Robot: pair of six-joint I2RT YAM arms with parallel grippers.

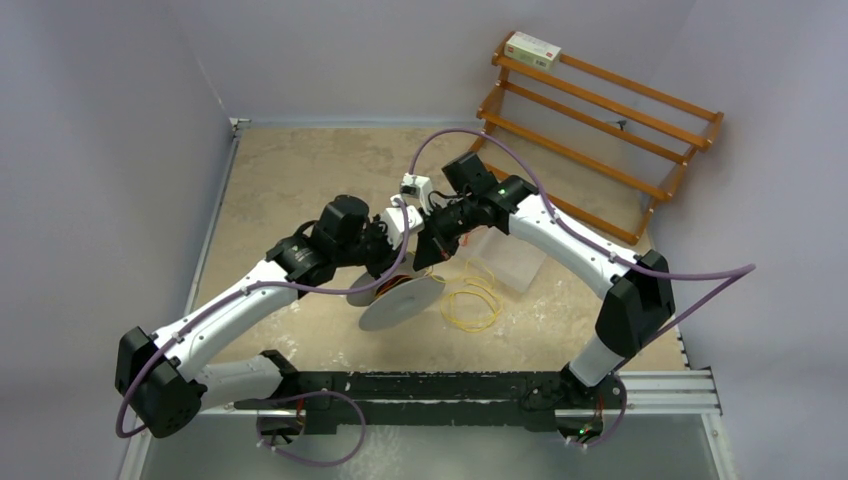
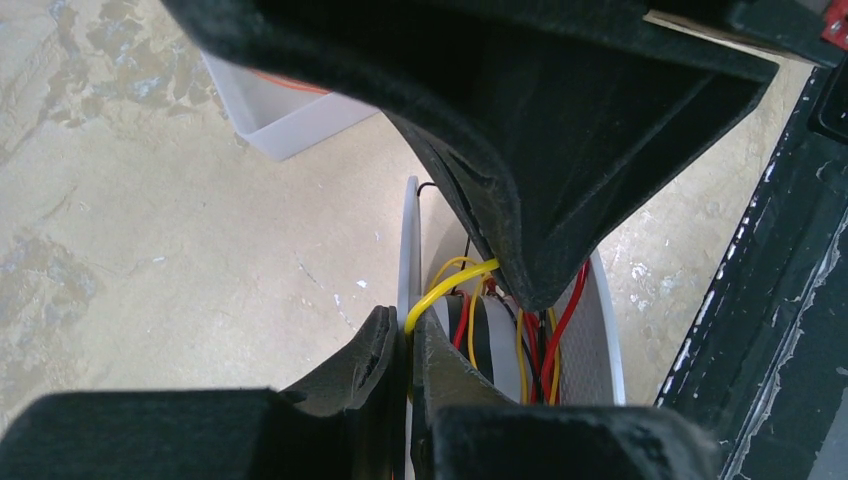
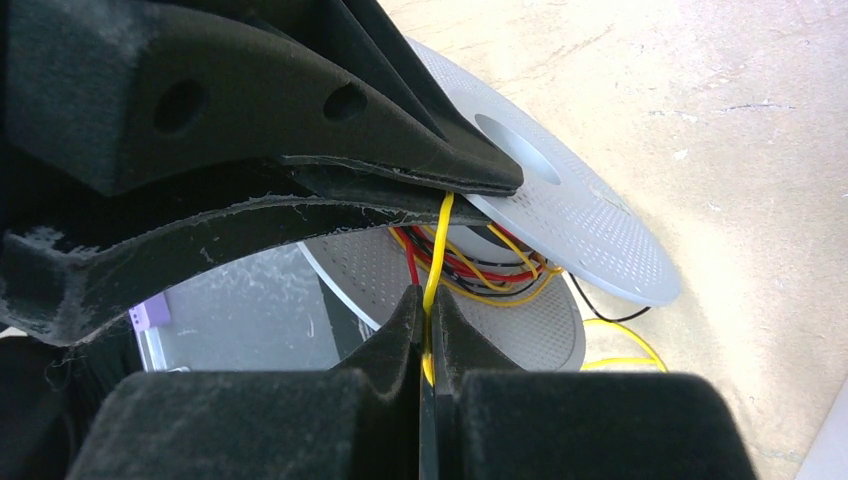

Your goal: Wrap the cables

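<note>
A: Starting at the left, what is the left hand doing?

B: It is reaching in toward the middle of the surface and pinching the thin rim of one grey disc of the spool. Its fingers are pressing together on that rim with no gap showing.

A: And how is the spool sitting?

B: It is tilting, with both discs leaning over. Turns of yellow cable are lying around its core, together with red wires.

A: Where is the cable going from there?

B: One strand is running off the core, passing between the left hand's fingers and going in between the fingers of the right hand. That hand is squeezing fully together on the strand, just beside the spool.

A: Is all of the cable sitting on the spool?

B: No. Loose loops are lying on the surface just to the right of the spool, near a clear tub.

A: Anything further right?

B: A wooden rack is leaning against the back wall, and a small box is resting on its top rail.
</note>
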